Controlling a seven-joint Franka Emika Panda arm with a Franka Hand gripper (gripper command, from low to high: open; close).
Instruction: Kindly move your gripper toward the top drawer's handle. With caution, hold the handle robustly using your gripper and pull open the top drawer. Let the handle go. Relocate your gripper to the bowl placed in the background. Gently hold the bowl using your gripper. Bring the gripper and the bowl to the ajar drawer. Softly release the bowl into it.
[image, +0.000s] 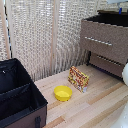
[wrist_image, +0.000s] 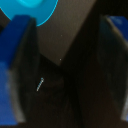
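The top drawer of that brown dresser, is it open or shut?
Open. In the exterior view the top drawer juts out past the dresser front below it, its dark inside showing above the handle.

A light wooden floor (image: 95, 102) of pale planks carries everything. A yellow bowl (image: 63, 93) sits on it near the middle. Just to its right in the exterior view stands a small colourful box (image: 78, 79), upright. A black case (image: 19, 97) rests at the near left; a brown dresser (image: 106, 42) stands far right.
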